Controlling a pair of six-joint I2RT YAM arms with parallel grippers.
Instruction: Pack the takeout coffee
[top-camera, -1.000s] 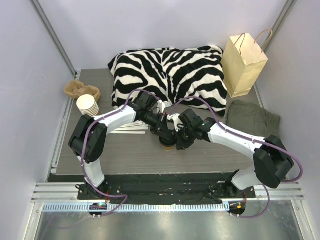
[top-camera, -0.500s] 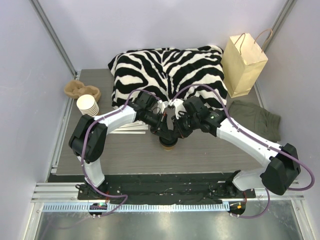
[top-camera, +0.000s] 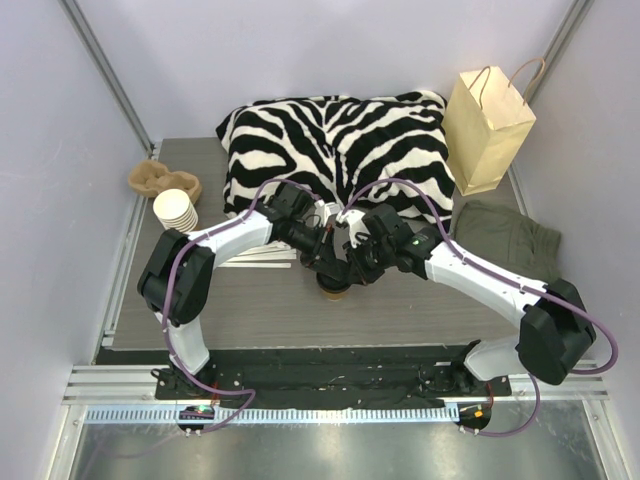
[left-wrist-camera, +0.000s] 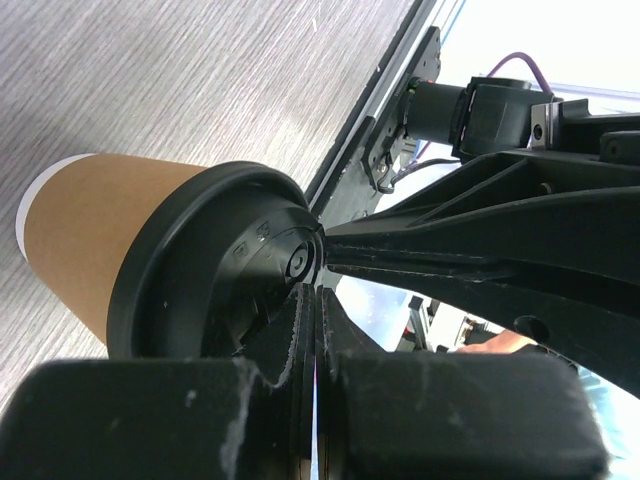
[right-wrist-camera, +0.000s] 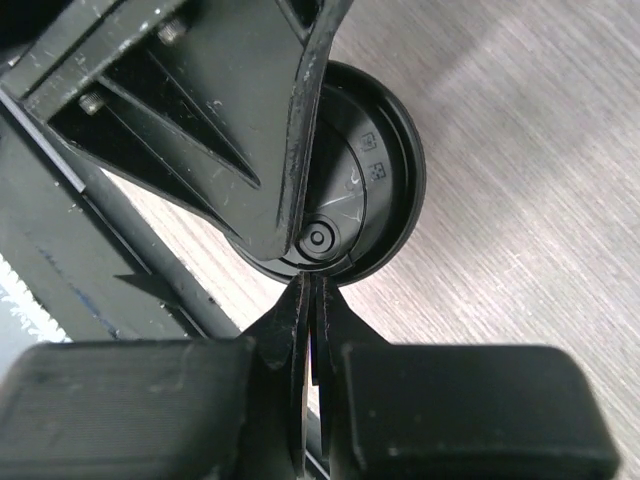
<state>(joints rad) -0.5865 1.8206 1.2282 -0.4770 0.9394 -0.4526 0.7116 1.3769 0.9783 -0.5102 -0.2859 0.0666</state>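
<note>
Grey wood-grain tabletop (top-camera: 250, 305); paper bag (top-camera: 487, 130) stands far right. Takeout coffee (top-camera: 337, 290) upright near centre, long axis vertical. My left hand (left-wrist-camera: 308, 305) and right hand (right-wrist-camera: 310, 290), both closed and empty, meet at its lid (right-wrist-camera: 385, 170) from above. Bag is nearer my right arm.

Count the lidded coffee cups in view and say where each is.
1. The takeout coffee stands mid-table, under the left gripper and right gripper. More could hide behind the zebra pillow or inside the paper bag.

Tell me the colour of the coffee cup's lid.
Black lid, clearest in the left wrist view.
</note>
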